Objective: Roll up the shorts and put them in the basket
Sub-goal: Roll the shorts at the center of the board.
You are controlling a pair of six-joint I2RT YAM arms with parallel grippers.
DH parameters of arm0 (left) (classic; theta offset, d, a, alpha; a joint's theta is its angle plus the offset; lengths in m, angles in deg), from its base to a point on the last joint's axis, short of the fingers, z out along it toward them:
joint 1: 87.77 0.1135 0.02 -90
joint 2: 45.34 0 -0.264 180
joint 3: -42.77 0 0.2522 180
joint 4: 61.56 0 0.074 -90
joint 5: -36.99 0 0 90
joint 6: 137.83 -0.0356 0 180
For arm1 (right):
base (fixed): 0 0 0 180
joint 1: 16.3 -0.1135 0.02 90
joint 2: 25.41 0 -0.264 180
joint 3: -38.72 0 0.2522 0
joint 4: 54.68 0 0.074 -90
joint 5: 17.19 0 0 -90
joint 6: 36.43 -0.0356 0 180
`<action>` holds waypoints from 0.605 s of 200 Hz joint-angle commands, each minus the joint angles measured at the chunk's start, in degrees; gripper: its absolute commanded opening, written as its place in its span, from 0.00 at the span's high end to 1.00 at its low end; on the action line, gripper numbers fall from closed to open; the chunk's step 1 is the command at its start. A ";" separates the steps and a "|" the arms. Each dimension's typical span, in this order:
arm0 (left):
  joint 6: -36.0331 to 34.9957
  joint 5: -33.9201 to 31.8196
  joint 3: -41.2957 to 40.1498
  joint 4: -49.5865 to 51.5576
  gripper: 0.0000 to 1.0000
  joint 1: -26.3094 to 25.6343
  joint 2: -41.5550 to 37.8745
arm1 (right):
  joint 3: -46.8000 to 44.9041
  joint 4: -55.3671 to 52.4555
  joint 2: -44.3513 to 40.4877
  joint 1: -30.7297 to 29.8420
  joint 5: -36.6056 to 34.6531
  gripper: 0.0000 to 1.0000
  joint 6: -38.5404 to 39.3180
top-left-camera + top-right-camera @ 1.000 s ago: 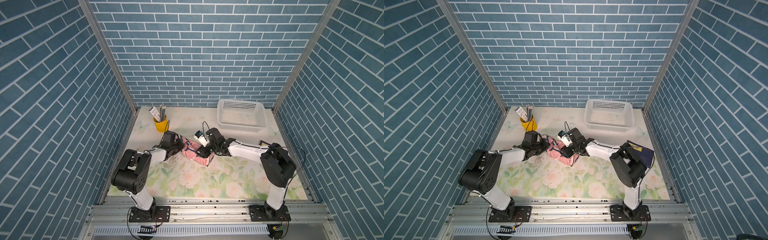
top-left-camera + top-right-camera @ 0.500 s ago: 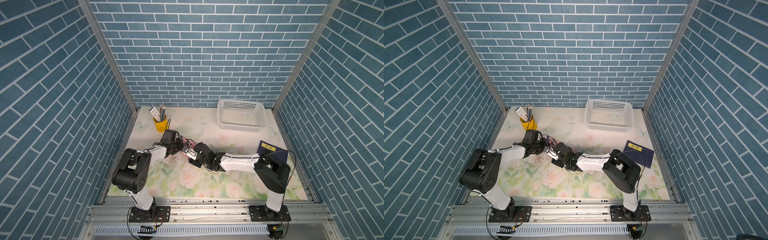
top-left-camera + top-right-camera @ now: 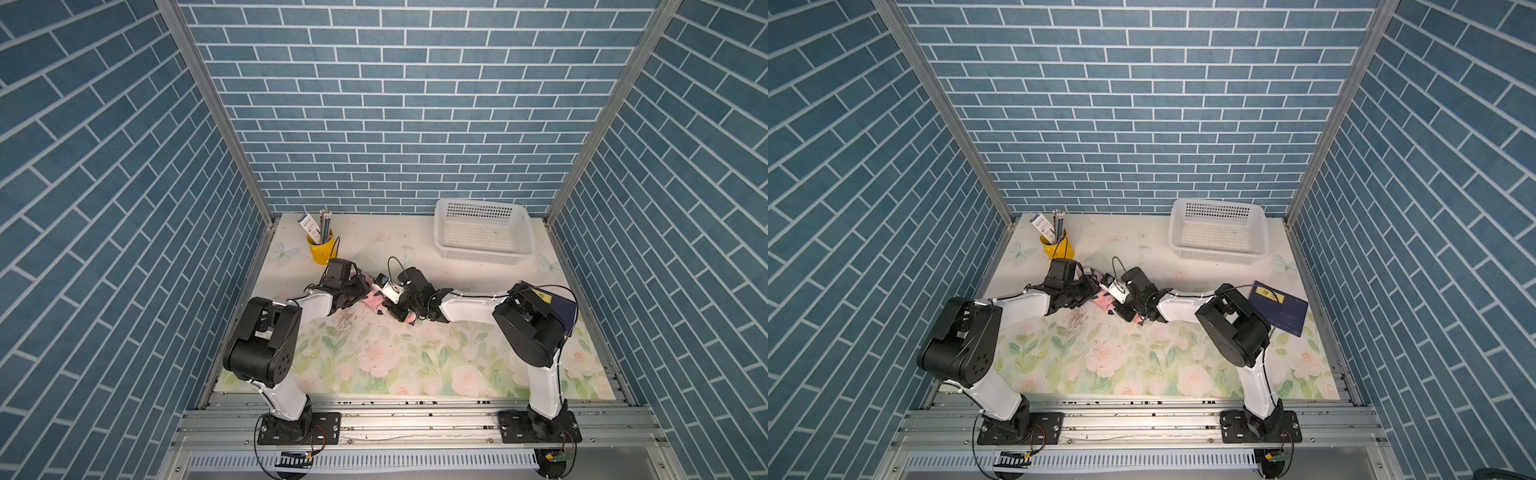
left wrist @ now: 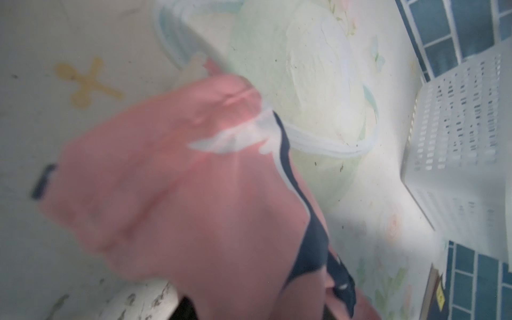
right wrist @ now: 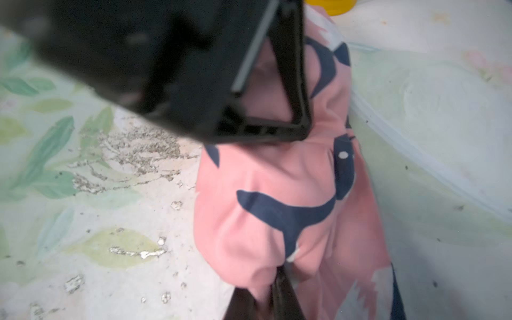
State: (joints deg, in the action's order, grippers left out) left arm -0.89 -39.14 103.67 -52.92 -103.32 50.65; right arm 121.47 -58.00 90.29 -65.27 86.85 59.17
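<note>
Right arm (image 3: 469, 305) back, elbow bent; right gripper (image 5: 266, 297) seemingly tight on the shorts (image 5: 277, 194)

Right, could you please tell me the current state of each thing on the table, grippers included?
shorts: bunched up on the table, between both grippers.
right gripper: shut on the shorts.
left gripper: at the shorts; open or shut unclear.
basket: upright, empty.
yellow cup: upright, holding pencils.
navy book: closed, lying flat.
</note>
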 commanded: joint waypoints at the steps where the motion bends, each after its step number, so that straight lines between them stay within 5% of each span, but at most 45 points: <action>1: -1.40 0.11 0.36 3.42 0.32 -0.28 -2.84 | -0.85 -0.49 3.86 3.90 14.76 0.95 -11.29; 55: -3.49 -5.31 -5.71 1.43 0.20 0.02 -17.10 | 0.99 1.41 8.23 7.42 28.23 0.95 -22.46; 83: -1.38 -4.97 -13.90 -2.74 0.19 -0.49 -23.98 | 4.26 -2.80 9.63 7.57 28.68 0.95 -23.16; 121: 3.39 -4.38 -21.71 -12.82 0.17 -3.70 -22.55 | 8.14 -7.41 12.92 7.79 29.88 0.95 -25.73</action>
State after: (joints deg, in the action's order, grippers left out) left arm -0.60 -43.29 85.31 -58.25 -104.85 26.34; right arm 128.40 -56.95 99.52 -56.94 115.00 37.62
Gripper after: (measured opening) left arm 0.825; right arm 0.120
